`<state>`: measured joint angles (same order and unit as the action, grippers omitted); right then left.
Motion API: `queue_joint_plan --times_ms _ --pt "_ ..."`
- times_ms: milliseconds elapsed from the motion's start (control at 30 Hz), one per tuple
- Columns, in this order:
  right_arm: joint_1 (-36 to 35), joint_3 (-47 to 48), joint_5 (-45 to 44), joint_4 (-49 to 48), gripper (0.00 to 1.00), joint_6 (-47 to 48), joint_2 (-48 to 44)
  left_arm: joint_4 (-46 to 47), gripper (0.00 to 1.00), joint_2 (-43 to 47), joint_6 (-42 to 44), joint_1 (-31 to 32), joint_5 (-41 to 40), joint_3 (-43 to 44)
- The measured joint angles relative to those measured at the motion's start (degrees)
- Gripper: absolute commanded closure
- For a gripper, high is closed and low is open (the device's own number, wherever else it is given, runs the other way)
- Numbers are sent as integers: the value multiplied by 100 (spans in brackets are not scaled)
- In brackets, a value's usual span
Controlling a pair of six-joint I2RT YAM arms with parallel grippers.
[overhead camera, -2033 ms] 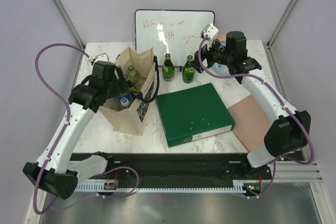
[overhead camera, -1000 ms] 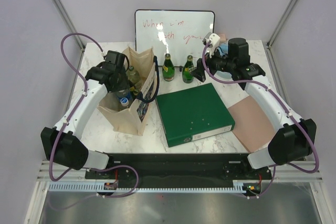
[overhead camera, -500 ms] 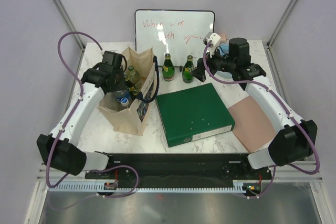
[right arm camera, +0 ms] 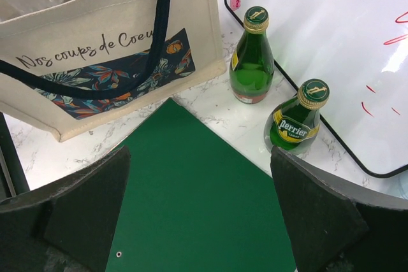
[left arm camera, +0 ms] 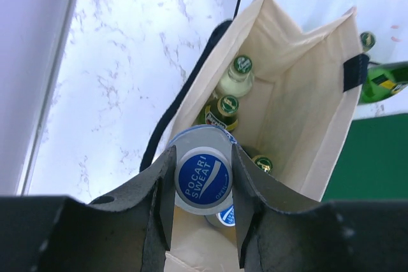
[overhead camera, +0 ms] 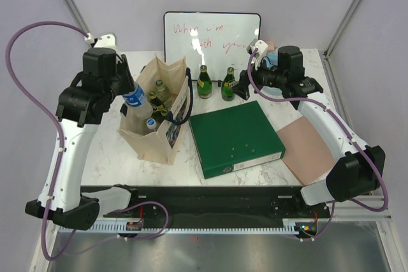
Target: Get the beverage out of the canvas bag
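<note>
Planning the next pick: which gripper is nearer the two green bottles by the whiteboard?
Right. The right gripper sits just beside the green bottles; the left gripper, shut on a Pocari Sweat bottle, is over the canvas bag.

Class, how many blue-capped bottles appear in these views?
2. One, a Pocari Sweat bottle, sits in the left fingers above the canvas bag; another blue cap shows inside. More may hide deeper.

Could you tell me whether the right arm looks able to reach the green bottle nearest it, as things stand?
Probably yes: the right gripper hangs open just beside the green bottle, and nothing stands between them.
</note>
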<state>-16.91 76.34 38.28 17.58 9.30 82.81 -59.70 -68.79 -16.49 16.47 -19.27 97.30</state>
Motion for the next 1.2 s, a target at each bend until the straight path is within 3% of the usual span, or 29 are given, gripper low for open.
queue_joint_plan --times_ms 500,833,1200 --pt "0 0 52 0 2 -11 0 -188 98 -846 356 0 -83 2590" --pt "0 -2 55 0 2 -7 0 468 98 -1237 656 0 -490 2736" --pt "0 -149 52 0 2 55 -83 1563 98 -2369 1021 -79 -894 3285"
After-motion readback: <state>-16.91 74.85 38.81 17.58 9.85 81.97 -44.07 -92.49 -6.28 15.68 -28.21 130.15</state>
